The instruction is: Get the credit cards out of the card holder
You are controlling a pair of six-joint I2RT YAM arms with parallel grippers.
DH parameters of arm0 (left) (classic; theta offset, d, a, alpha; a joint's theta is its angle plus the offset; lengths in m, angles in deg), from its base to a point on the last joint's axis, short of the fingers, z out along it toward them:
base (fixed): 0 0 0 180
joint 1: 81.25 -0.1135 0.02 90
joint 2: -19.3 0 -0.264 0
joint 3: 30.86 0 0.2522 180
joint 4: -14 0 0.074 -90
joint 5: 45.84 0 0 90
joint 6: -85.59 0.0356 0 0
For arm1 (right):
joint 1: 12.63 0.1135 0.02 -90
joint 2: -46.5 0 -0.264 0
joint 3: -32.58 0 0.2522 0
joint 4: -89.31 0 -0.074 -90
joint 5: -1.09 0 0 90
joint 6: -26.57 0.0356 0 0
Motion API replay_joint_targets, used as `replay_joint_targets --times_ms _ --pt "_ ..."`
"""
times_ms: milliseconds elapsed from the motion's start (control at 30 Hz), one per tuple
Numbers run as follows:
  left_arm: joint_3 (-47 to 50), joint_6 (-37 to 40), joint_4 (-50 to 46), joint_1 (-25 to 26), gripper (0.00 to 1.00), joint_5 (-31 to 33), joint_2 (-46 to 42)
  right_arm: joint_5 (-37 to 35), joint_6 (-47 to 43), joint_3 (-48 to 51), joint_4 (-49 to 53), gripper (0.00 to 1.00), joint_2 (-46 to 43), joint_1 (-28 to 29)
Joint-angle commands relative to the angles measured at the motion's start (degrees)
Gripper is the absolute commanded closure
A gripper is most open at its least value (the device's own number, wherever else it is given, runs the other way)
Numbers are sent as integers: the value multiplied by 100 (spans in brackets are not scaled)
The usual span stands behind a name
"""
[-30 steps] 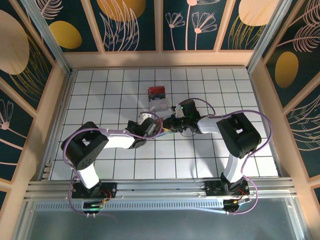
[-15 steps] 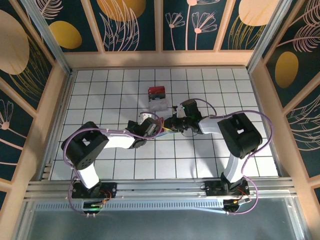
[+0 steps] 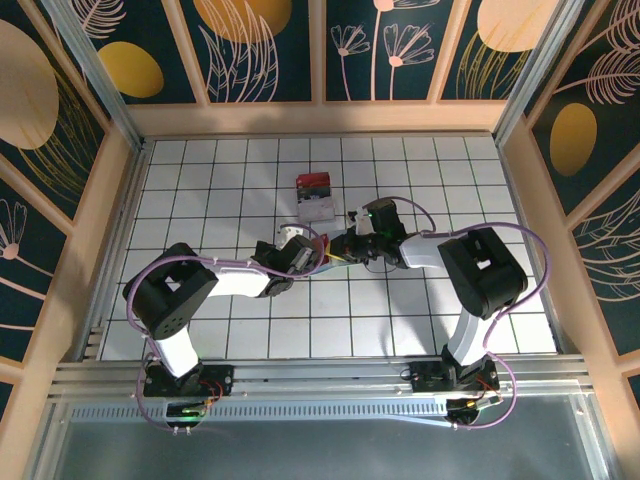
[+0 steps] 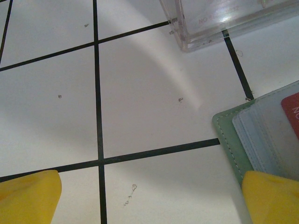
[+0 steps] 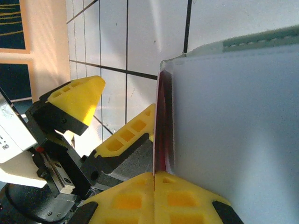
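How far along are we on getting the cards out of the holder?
Early. Done: the card holder lies open, with the open left hand resting one finger over its edge. In hand: the right hand is shut on the red card, which sits in its pocket. Left: pulling it and any others out.

Clear box [image 4: 219,23] just beyond card holder [image 4: 259,135], bare tiles [image 4: 140,107] leftward

Arms angled inward, tips nearly meeting: left gripper [image 4: 149,199] spread wide, right gripper [image 5: 154,174] clamped (pads flush) on red card [image 5: 161,126].
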Motion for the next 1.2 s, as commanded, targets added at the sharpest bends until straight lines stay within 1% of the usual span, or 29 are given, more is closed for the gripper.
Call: replay_joint_targets --times_ms 0,133,300,733,967,1000,1167 --pt "20 45 -407 15 1 -130 240 3 -120 12 65 99 -349 -18" --pt "20 45 -408 8 1 -109 238 -434 -432 -90 684 100 -463 -25" --pt "20 45 -416 19 1 -100 234 -780 -660 -149 1144 100 -559 -59" --pt "-45 97 -493 6 1 -117 12 -1387 -1131 -373 1876 100 -831 -132" --pt "-169 115 -604 11 1 -278 -262 -1621 -1365 -470 2129 100 -990 -137" --pt "-195 129 -626 12 1 -317 -457 -1653 -1409 -477 2162 100 -1022 -141" --pt "-362 227 -714 12 1 -563 -878 -1711 -1574 -521 2254 100 -1178 -142"
